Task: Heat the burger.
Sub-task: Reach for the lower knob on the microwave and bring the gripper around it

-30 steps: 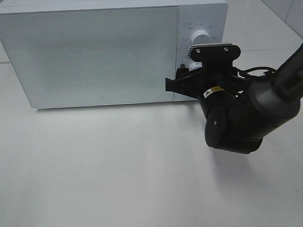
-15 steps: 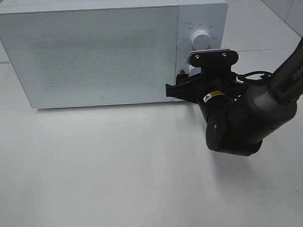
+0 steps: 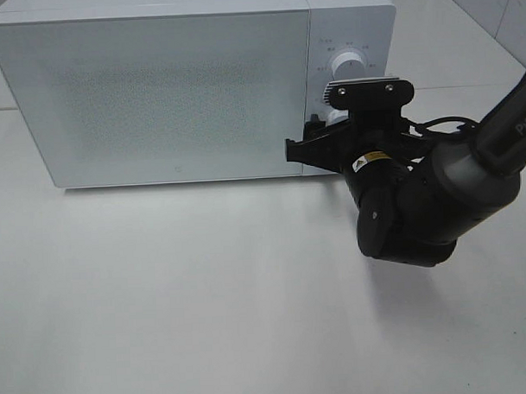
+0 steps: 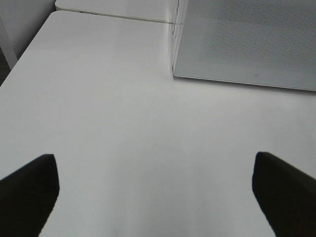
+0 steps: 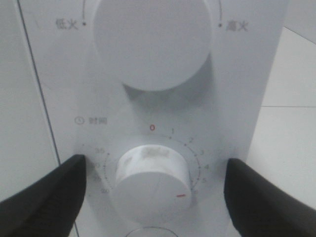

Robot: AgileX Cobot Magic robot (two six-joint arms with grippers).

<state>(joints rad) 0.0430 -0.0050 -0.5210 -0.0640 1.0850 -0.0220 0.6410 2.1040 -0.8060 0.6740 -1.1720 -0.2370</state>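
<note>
Where the high camera looks down on a white table [image 3: 206, 303], we see a white microwave [image 3: 155, 88] filling the upper left and upper middle of the frame, its door [image 3: 164, 97] shut. The frosted door panel hides the inside, and no view shows the burger, so we cannot tell where it is.

To the right of the door runs the narrow control panel [image 3: 361, 29], with a round white knob [image 3: 348, 66] partly showing above the black right arm [image 3: 419, 200]. That arm comes in from the right edge and ends right at the panel.

In the right wrist view, the right gripper [image 5: 156, 167] faces the panel with its jaws apart. Its dark fingers [image 5: 44, 197] stand on either side of the timer knob [image 5: 150, 185], with a gap on each side and no contact. The knob's red dash sits away from the red zero on the dial. The larger power knob [image 5: 150, 42] is above it.

In the left wrist view, the left gripper [image 4: 154, 165] has its jaws wide apart over bare table, holding nothing, with the microwave's near corner [image 4: 174, 74] beyond.
</note>
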